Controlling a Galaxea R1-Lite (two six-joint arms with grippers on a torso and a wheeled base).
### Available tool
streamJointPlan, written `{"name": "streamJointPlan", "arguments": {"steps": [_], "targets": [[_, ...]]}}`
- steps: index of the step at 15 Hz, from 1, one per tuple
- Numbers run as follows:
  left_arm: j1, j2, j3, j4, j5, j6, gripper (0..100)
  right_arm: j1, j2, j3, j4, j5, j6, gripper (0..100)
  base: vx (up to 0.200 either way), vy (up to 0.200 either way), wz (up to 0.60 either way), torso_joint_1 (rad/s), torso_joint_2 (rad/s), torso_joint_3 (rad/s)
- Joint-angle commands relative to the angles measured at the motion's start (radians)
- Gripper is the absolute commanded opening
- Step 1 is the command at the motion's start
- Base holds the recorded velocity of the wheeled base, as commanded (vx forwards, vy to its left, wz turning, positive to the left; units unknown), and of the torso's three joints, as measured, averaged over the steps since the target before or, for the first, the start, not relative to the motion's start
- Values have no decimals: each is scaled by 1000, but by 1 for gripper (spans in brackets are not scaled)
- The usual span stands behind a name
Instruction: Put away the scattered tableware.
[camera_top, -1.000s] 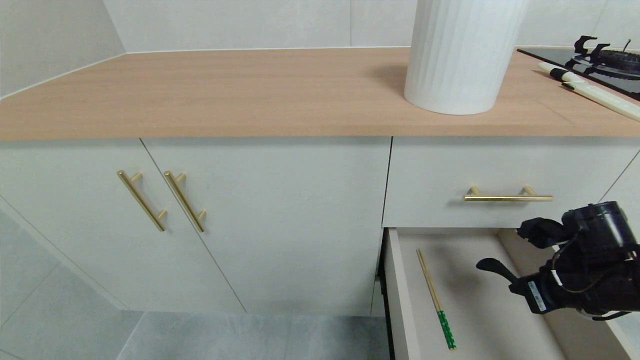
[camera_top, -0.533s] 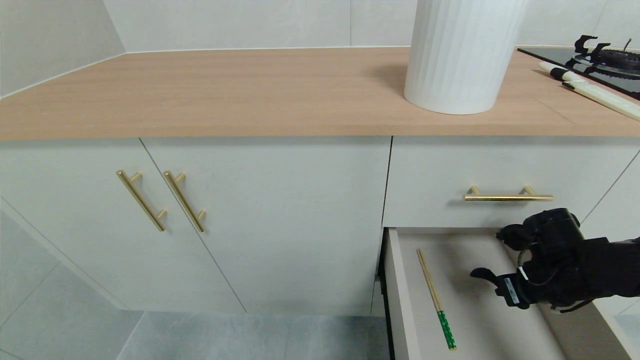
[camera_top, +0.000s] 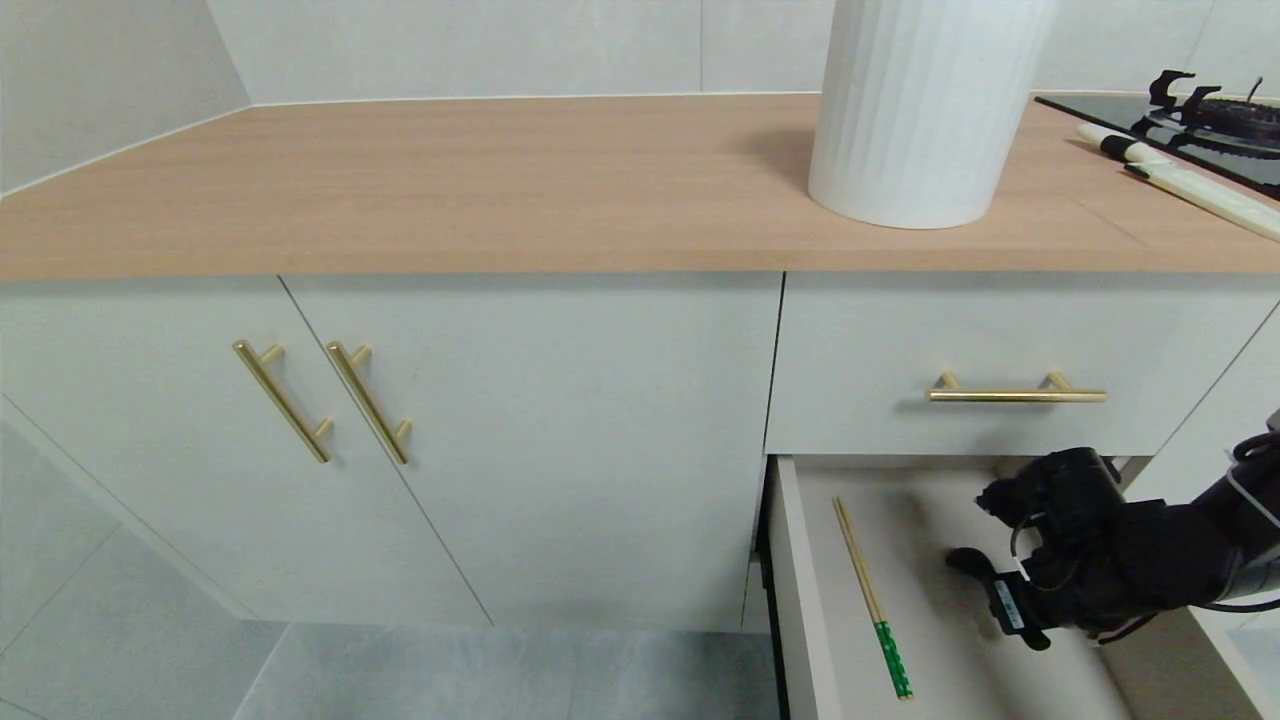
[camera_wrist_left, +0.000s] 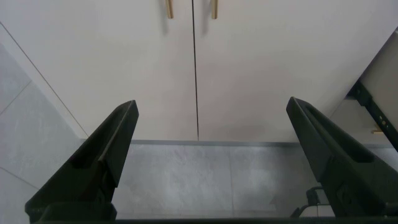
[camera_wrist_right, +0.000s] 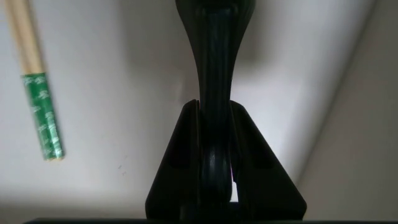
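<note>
A pair of wooden chopsticks (camera_top: 872, 600) with green ends lies in the open drawer (camera_top: 800, 600) at the lower right, near its left wall. They also show in the right wrist view as chopsticks (camera_wrist_right: 38, 106). My right gripper (camera_top: 1005, 592) is low inside the drawer, to the right of the chopsticks. It is shut on a slim black utensil (camera_top: 965, 560) that sticks out beyond the fingers (camera_wrist_right: 186, 143) as a dark bar, the utensil (camera_wrist_right: 214, 50). My left gripper (camera_wrist_left: 211, 106) hangs open and holds nothing, facing the cabinet doors above the floor.
A white ribbed container (camera_top: 920, 110) stands on the wooden counter (camera_top: 450, 180). A knife (camera_top: 1180, 180) lies at the counter's right edge beside a gas hob (camera_top: 1220, 120). Above the open drawer is a closed drawer with a brass handle (camera_top: 1015, 393). Cabinet doors (camera_top: 450, 450) stand to the left.
My right gripper has moved left and downward, deeper into the drawer, still shut on the black utensil. The chopsticks have not moved.
</note>
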Motion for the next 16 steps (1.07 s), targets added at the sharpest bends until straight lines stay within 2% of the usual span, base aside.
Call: {"name": "streamJointPlan", "arguments": {"steps": [1, 12, 13, 16], "targets": [[0, 2, -1, 0, 0, 0, 100, 1, 31, 2, -18, -2, -1, 0, 0, 0, 0, 0, 0, 0], [0, 2, -1, 0, 0, 0, 100, 1, 21, 1, -29, -18, 1, 0, 0, 0, 0, 0, 0, 0], [0, 2, 0, 0, 0, 0, 100, 1, 20, -1, -29, -18, 2, 100, 0, 0, 0, 0, 0, 0], [0, 2, 0, 0, 0, 0, 100, 1, 1, 1, -29, -18, 2, 100, 0, 0, 0, 0, 0, 0]]}}
